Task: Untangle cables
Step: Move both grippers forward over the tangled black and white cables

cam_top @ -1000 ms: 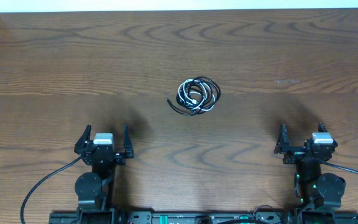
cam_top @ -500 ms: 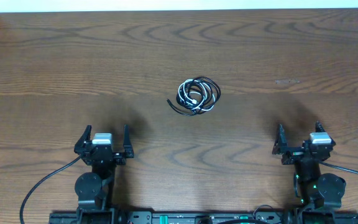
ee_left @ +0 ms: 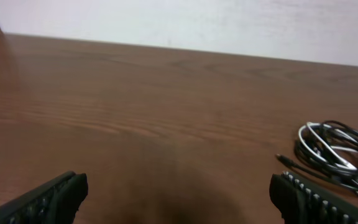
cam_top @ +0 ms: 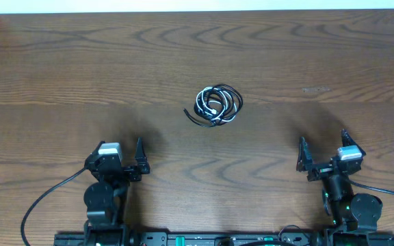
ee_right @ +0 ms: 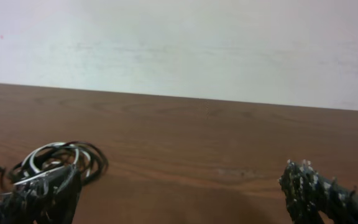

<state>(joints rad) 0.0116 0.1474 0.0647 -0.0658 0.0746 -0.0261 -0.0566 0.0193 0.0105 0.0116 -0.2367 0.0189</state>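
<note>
Down at 7 o'clock our left gripper (cam_top: 118,154) swivels, right gripper (cam_top: 322,145) at 5 edges left; both released, cables (cam_top: 216,105) untouched.

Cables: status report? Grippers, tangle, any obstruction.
Left gripper open, empty. Right gripper open, empty. Black and white cables in one tangled coil, apart from both grippers. Nothing seen between grippers and coil.

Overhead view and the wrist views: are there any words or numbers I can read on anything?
None: no word, label, brand, number or sign can be read in any view.
The cables are a plain black and white tangle.
The table shows only wood grain.
The left gripper and the right gripper carry no readable marking.
</note>
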